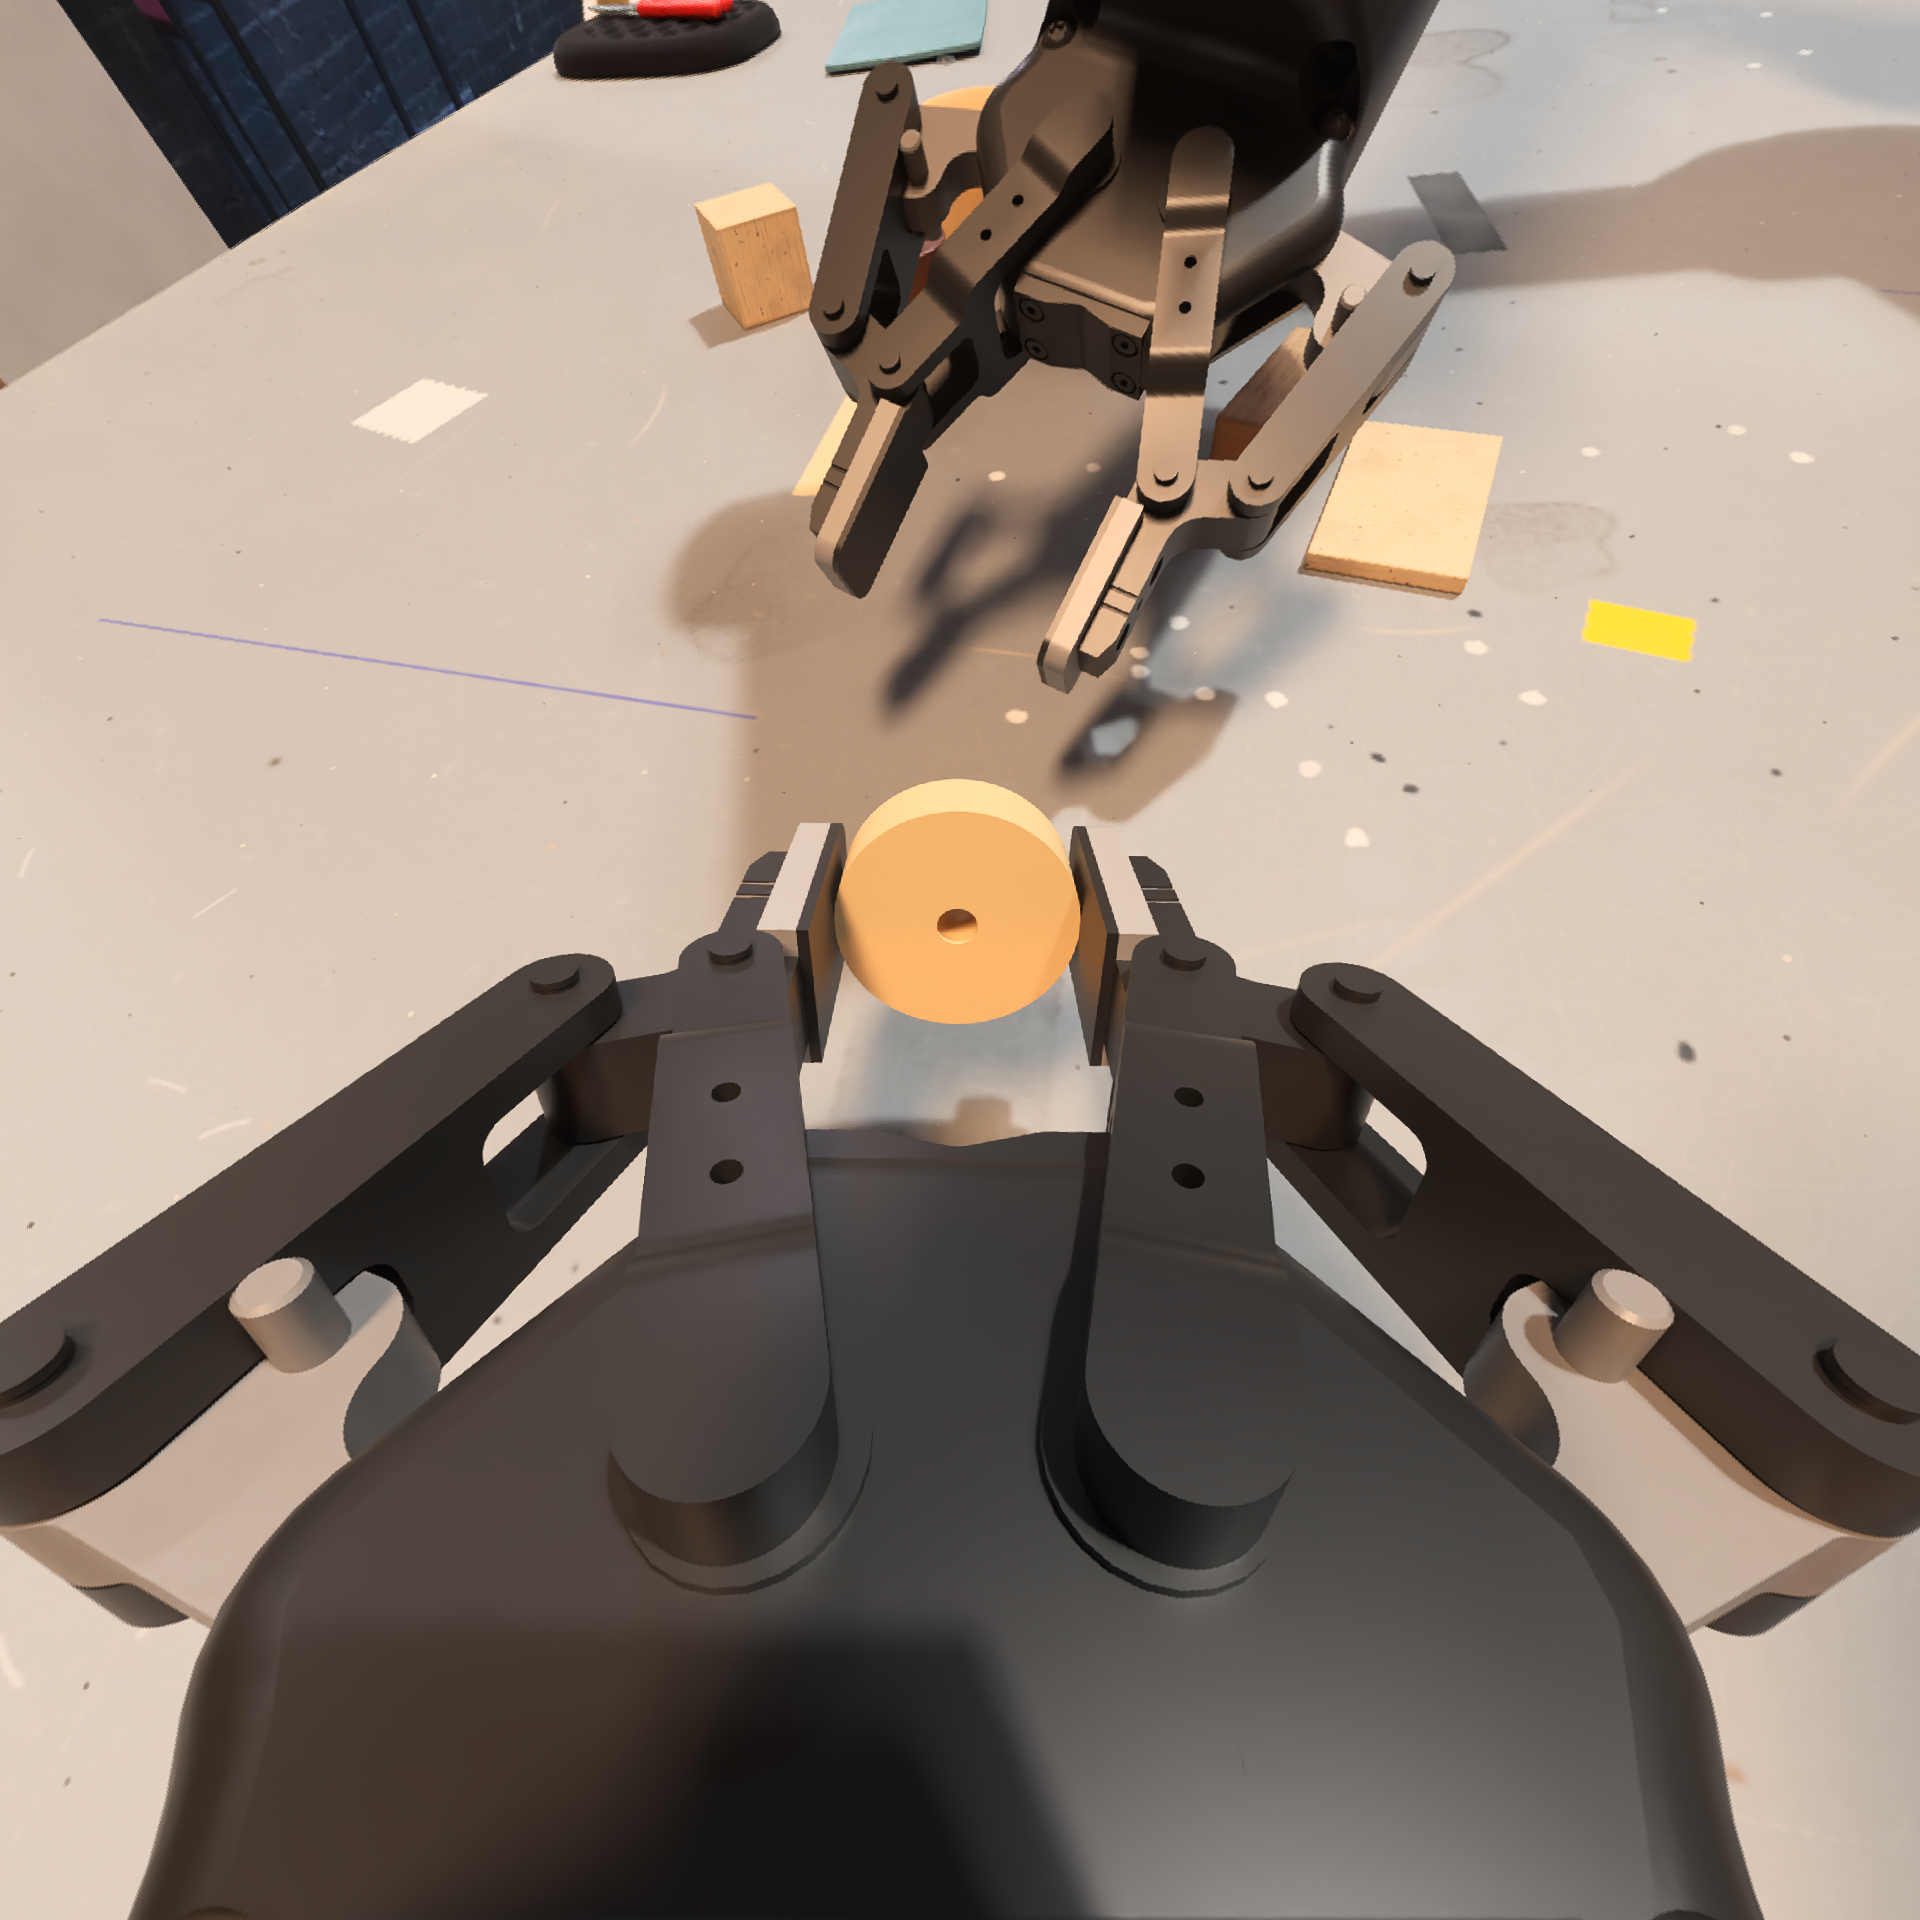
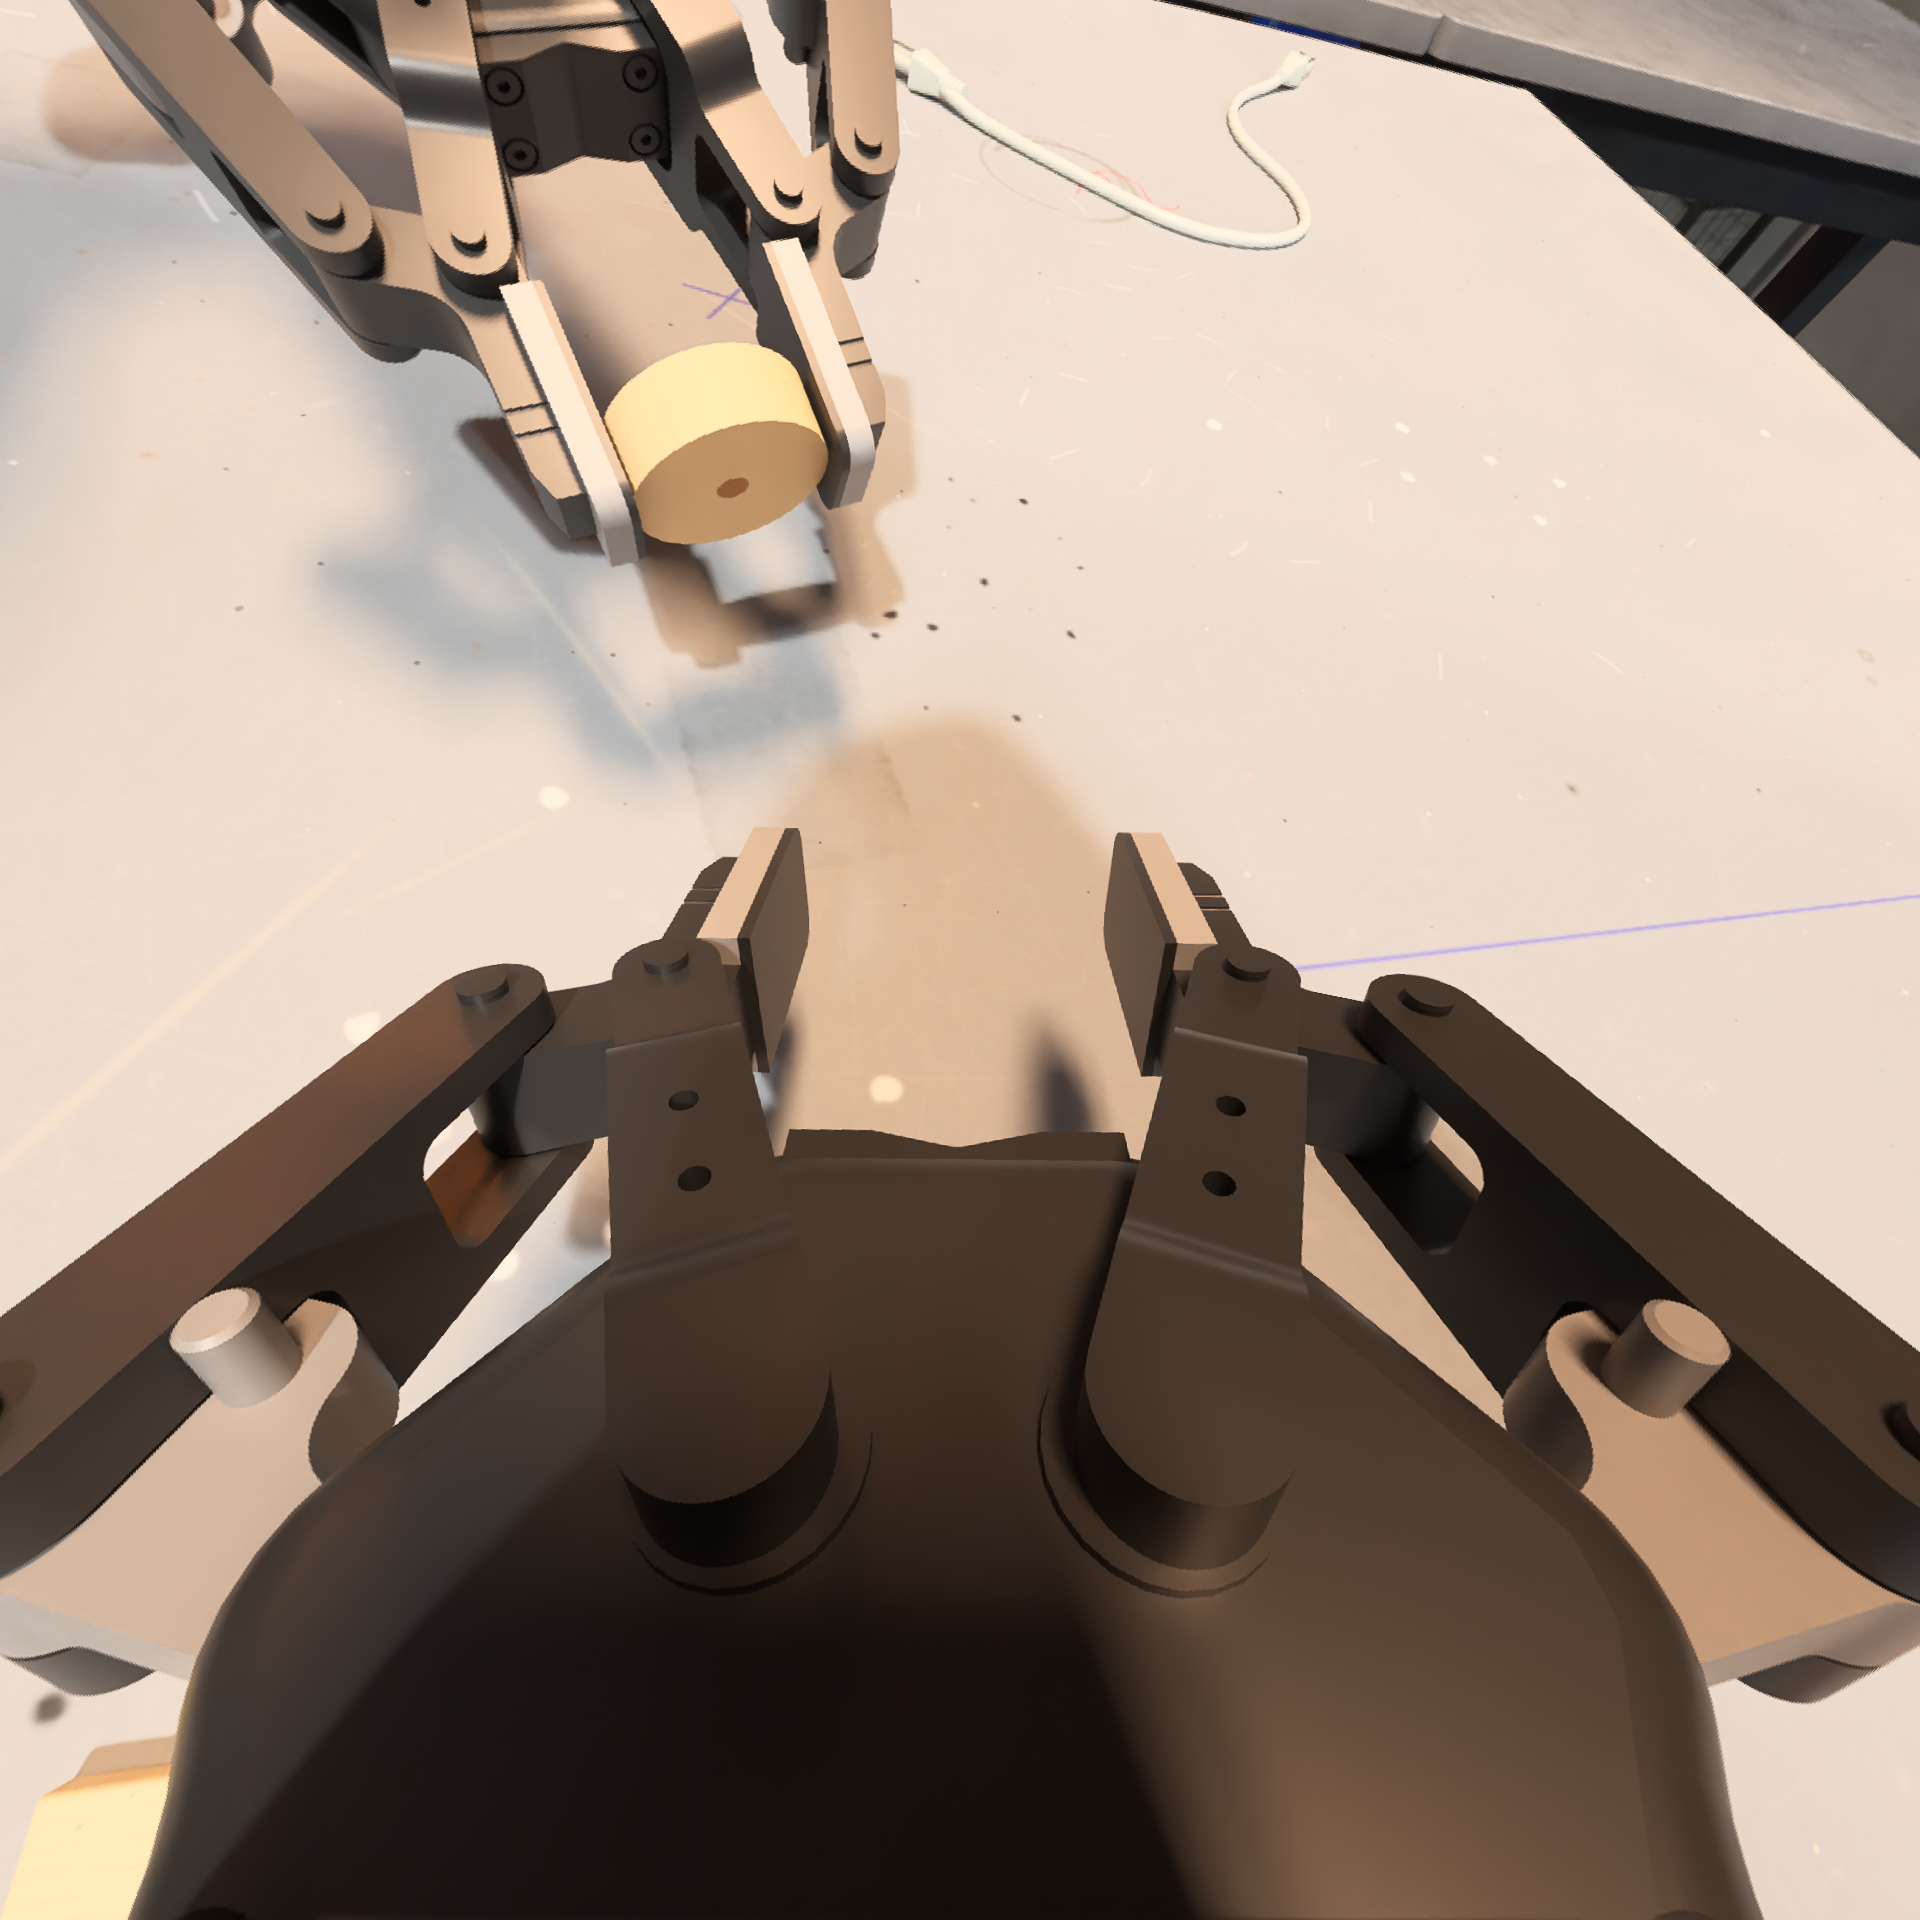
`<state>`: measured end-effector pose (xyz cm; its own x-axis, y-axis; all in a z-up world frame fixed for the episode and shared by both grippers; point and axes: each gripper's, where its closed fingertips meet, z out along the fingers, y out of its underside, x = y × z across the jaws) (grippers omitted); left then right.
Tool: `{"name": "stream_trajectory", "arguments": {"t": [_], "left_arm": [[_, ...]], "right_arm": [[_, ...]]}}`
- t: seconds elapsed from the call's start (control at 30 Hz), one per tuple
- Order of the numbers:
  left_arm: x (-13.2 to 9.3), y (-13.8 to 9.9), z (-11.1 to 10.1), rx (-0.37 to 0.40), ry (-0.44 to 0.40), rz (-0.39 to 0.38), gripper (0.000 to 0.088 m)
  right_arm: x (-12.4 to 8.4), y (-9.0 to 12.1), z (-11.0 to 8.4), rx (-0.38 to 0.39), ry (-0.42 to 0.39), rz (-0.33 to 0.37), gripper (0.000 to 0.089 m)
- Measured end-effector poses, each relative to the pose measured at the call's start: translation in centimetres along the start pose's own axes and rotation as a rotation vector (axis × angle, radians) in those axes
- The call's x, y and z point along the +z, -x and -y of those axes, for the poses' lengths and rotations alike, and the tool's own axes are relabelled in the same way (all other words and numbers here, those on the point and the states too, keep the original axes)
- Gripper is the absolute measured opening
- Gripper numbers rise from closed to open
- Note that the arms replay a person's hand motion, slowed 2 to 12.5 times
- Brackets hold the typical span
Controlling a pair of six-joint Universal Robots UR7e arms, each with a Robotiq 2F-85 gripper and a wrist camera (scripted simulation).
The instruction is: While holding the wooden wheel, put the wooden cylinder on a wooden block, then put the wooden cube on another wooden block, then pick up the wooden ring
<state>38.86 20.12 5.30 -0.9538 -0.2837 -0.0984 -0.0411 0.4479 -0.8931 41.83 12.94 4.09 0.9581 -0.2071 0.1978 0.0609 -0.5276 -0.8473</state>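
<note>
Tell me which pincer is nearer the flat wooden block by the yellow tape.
Right. The right pincer hangs open just in front of the flat wooden block, partly overlapping it in the left wrist view. The left pincer is farther back, shut on the wooden wheel.

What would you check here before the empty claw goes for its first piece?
1. Wooden wheel clamped in left gripper: ok.
2. Wheel clear of the table: ok.
3. Right gripper open and empty: ok.
4. Flat wooden block free on top: ok.
5. Wooden cylinder located: cannot tell, the right gripper hides things behind it.
6. Upright wooden block unobstructed: ok.
</note>
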Motion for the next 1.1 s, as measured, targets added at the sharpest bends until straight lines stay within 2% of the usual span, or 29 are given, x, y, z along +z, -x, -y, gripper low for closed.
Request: {"name": "stream_trajectory", "arguments": {"t": [0.4,0.8,1.1], "left_arm": [[-0.1,0.0,-0.4,0.007,0.012,0.001,0.038],[-0.3,0.4,-0.7,0.001,0.017,0.014,0.038],[-0.5,0.5,-0.6,-0.006,0.005,0.013,0.038]], "right_arm": [[-1.0,1.8,0.5,0.056,-0.024,0.073,0.058],[-2.2,4.8,1.6,0.131,-0.072,0.164,0.0646],[-2.3,7.3,1.9,0.171,-0.08,0.196,0.0716]]}}
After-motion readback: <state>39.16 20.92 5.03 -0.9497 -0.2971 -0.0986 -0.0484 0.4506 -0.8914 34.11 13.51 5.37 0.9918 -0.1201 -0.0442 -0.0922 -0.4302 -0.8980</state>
